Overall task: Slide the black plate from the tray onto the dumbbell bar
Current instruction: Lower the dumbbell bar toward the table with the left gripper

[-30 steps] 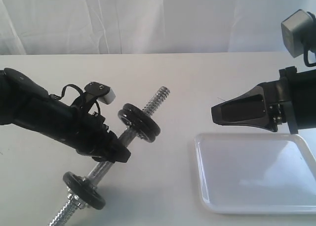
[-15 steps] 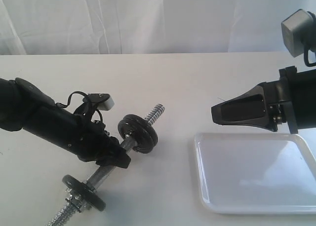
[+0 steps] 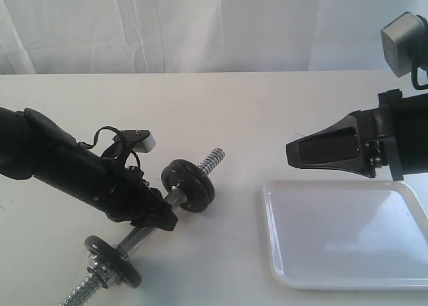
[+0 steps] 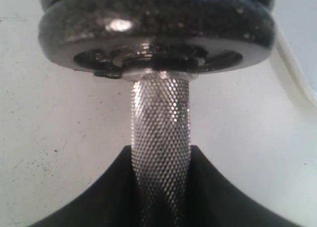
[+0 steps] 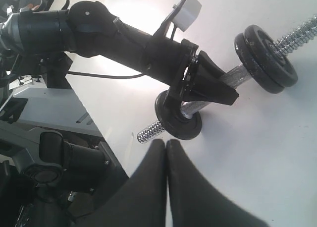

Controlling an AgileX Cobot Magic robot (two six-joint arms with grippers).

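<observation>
The dumbbell bar point(image 3: 137, 236) lies slanted at the left, threaded ends showing. My left gripper point(image 3: 160, 216) is shut on its knurled middle point(image 4: 161, 118), fingers either side point(image 4: 161, 152). Three black discs sit on the bar: a pair point(image 3: 189, 184) just beyond the gripper, filling the left wrist view point(image 4: 156, 28), and a single one point(image 3: 114, 260) at the near end. I cannot tell which of them is the black plate. The white tray point(image 3: 348, 236) at the right holds no disc. My right gripper point(image 3: 289, 154) hangs shut and empty above the tray's far left corner point(image 5: 166, 141).
A white cloth hangs behind the white table point(image 3: 241, 105). In the right wrist view the left arm point(image 5: 99, 28), the disc pair point(image 5: 267, 58) and the single disc point(image 5: 179, 117) show, with the robot's base beyond the table edge point(image 5: 49, 118).
My left arm has lowered the bar toward the table; its far threaded end and the disc pair dropped. The right gripper has not moved.
</observation>
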